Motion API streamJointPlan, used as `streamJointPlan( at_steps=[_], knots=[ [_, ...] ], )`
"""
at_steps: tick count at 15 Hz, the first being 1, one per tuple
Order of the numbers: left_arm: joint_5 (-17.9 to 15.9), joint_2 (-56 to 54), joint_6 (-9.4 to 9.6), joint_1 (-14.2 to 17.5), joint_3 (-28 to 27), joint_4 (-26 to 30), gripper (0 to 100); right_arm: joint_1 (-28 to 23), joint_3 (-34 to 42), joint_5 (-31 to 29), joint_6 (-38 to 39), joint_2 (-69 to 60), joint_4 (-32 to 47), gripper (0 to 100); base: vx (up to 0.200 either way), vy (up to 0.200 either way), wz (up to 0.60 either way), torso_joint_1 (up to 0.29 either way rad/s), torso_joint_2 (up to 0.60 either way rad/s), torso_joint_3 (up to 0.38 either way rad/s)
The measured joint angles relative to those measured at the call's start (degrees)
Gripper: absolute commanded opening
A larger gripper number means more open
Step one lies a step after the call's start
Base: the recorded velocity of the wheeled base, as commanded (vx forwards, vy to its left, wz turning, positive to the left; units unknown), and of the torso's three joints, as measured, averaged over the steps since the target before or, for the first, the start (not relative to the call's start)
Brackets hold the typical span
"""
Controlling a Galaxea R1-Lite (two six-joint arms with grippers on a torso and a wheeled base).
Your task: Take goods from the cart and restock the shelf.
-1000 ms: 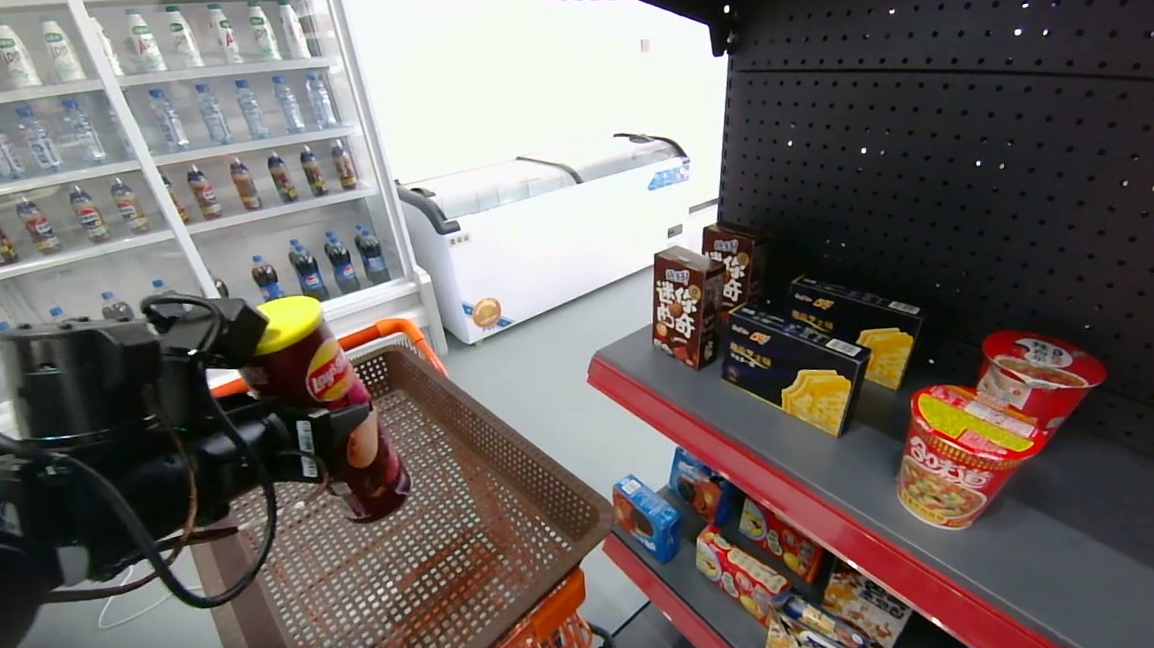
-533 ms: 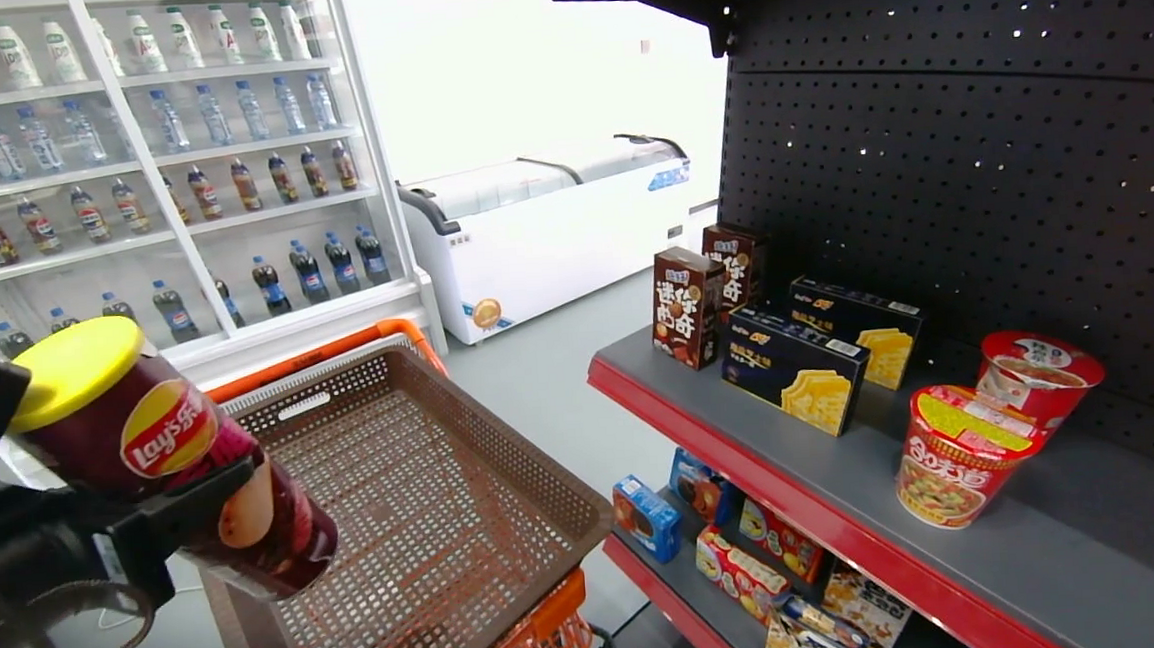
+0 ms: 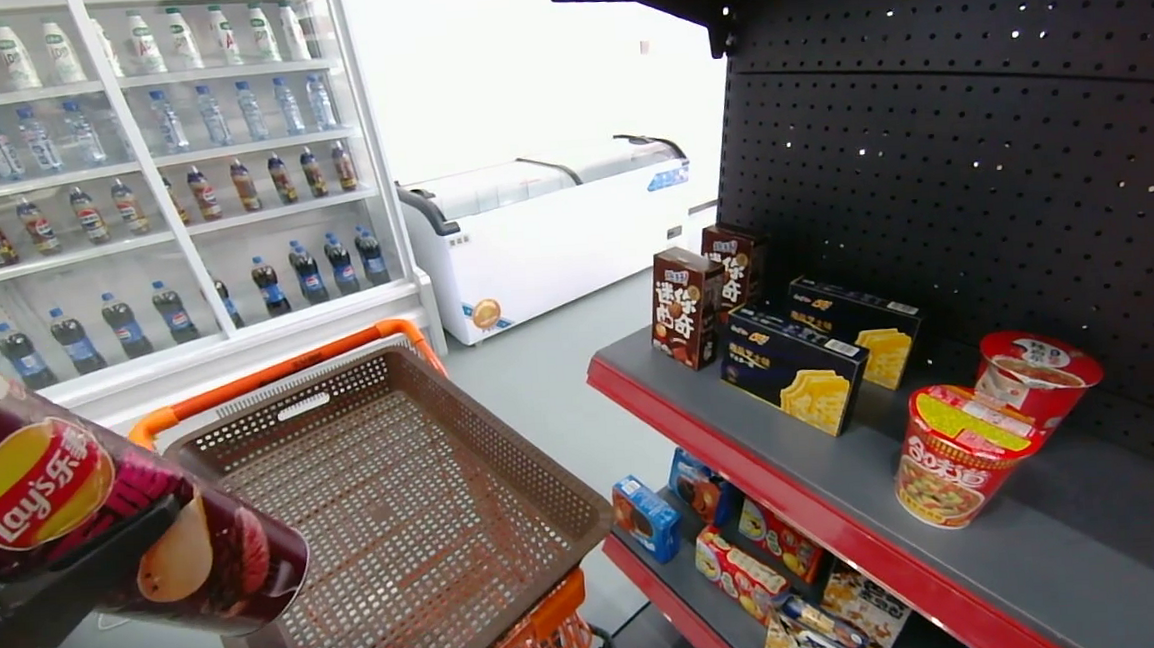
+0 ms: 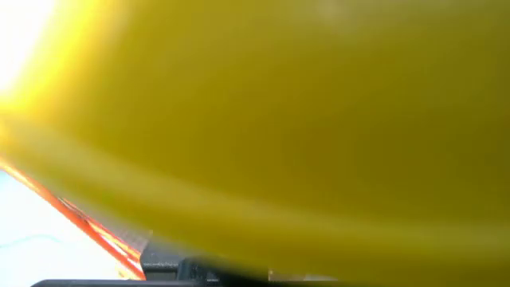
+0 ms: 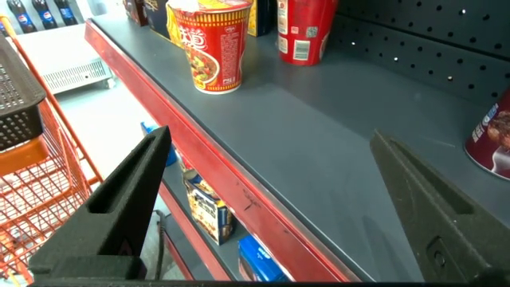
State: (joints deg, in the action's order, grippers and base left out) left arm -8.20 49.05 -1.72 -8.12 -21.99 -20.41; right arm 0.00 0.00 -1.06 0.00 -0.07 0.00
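A maroon chips can [image 3: 99, 534] with a yellow lid hangs tilted at the lower left of the head view, left of the cart's brown mesh basket [image 3: 417, 494]. My left gripper [image 3: 120, 557] is shut on it, and one black finger [image 3: 72, 580] crosses its side. The can's yellow lid [image 4: 279, 119] sits right against the left wrist camera. My right gripper [image 5: 275, 215] is open and holds nothing, hovering over the red front edge of the grey shelf [image 5: 319, 135]. That shelf [image 3: 745, 454] stands to the right of the cart.
On the shelf stand two cup noodles [image 3: 955, 451], two dark flat boxes [image 3: 790, 366] and two brown boxes [image 3: 686, 307]. A lower shelf holds several packs [image 3: 742, 564]. A maroon can [image 5: 494, 143] stands on the shelf to the right of the cup noodles. Behind are a drinks cooler [image 3: 127, 171] and a chest freezer [image 3: 541, 226].
My left gripper has carried the chips can up, leftward and closer to the head camera, to the view's lower left edge.
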Motion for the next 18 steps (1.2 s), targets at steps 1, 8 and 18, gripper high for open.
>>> streamJointPlan(
  at_steps=[1, 8, 18],
  knots=[
    [0.11, -0.77, -0.05, 0.02, 0.26, -0.06, 0, 0.0, 0.0, 0.05, 0.0, 0.0, 0.0, 100, 0.0, 0.0, -0.6, -0.017, 0.0, 0.007],
    [0.11, -2.1, -0.24, 0.13, 2.43, 0.0, 0, 0.0, 0.0, 0.0, 0.0, 0.0, 0.0, 100, 0.0, 0.0, -0.34, 0.002, 0.0, 0.001],
    [0.16, -2.12, -0.55, 0.27, 2.67, -0.01, 0, 0.0, 0.0, 0.09, 0.0, 0.0, 0.02, 100, 0.0, 0.0, -0.54, 0.004, 0.0, 0.002]
  ],
)
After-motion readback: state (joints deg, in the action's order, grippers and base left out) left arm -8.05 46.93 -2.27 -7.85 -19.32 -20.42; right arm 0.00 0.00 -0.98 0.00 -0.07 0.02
